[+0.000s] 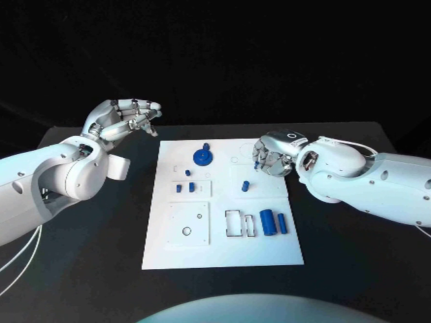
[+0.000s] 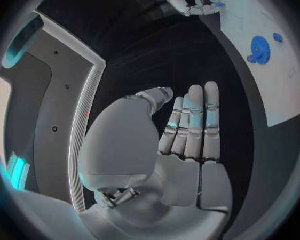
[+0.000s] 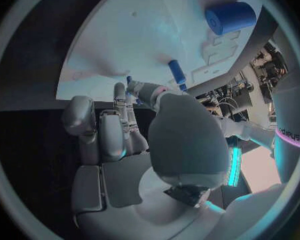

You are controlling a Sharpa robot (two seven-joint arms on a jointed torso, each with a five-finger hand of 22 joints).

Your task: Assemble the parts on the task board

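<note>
White task board (image 1: 177, 249) holds upright blue cylinder (image 1: 268, 222).

White task board (image 1: 177, 252), blue parts (image 1: 268, 222) on it

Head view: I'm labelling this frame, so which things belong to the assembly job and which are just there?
Job:
task board
round blue part
large blue cylinder
slim blue cylinder
small blue parts
right hand, low over the board

Just there:
black table
left hand, raised off the board
</note>
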